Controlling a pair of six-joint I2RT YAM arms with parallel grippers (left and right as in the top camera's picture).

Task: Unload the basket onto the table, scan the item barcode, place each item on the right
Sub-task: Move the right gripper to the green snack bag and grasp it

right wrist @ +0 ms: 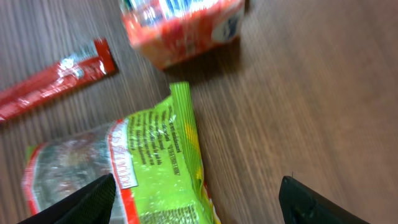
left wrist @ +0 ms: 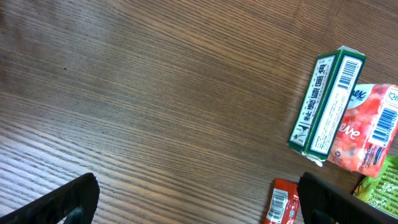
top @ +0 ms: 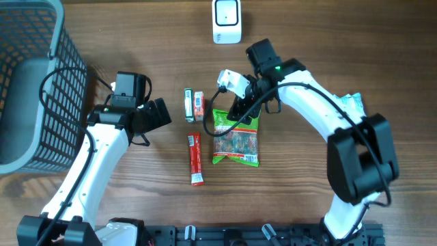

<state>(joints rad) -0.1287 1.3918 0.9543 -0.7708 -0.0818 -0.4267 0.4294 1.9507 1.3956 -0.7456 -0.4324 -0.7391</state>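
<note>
The green snack bag [top: 235, 140] lies flat on the wooden table [top: 307, 41], its clear window of sweets facing up. The right gripper [top: 237, 109] hangs over the bag's top edge with its jaws spread wide and nothing clasped between them. In the right wrist view its fingers [right wrist: 93, 202] stand far apart, and the bag's green top seam lies on the wood below, under the left-hand finger and part of the gap. The bag is loose on the table, not gripped. Whether a fingertip brushes the foil cannot be told.

The white scanner [top: 227, 20] stands well beyond the bag's top edge, apart from it, with the right wrist between the two.

Just left of the bag's top corner lies an orange-pink packet [top: 199, 104]. A green-and-white box [top: 188, 104] lies against the packet's far side, its barcode showing in the left wrist view. A red stick pack [top: 196, 158] lies left of the bag's lower half, near it and running along its long side.

Farther left of the bag, past the box, the left gripper [top: 160, 113] hovers over bare wood, jaws fully apart and empty. A grey mesh basket [top: 68, 75] stands at the far left of the bag, well apart.
</note>
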